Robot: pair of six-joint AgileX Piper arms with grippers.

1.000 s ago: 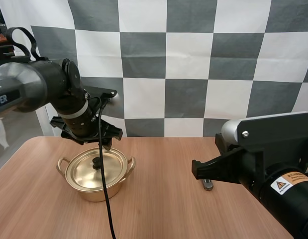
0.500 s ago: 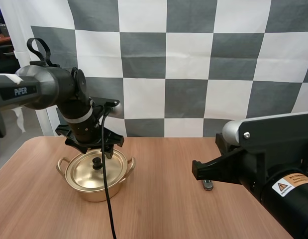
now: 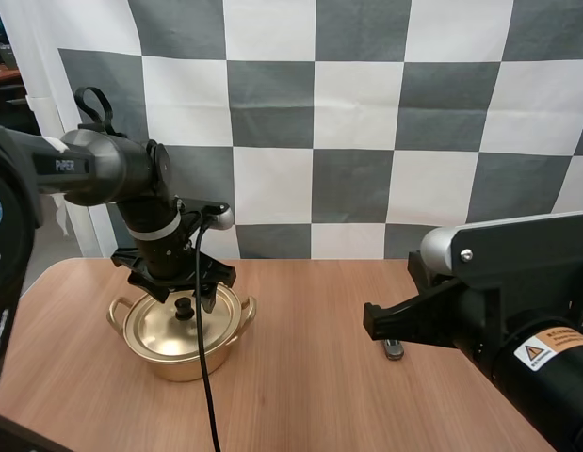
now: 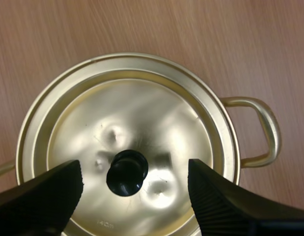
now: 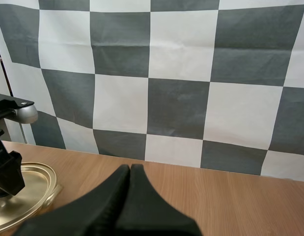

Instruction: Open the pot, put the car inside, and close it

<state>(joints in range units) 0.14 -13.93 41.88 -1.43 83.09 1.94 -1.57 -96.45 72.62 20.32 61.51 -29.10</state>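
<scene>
A gold pot stands on the table's left part with its lid on. My left gripper hangs right over the lid's black knob. The left wrist view looks straight down on the lid. There my left gripper is open, a finger on each side of the knob and neither touching it. My right gripper is shut on nothing, its fingers one dark wedge above the table. A small dark grey object lies by my right arm, half hidden.
The pot's side handle sticks out past the rim. The right wrist view catches the pot and my left gripper on it. Bare wooden table lies between the pot and the right arm.
My left gripper has come down over the lid, ending closer to the knob, and its arm has swung farther into view. The right arm has not moved.
</scene>
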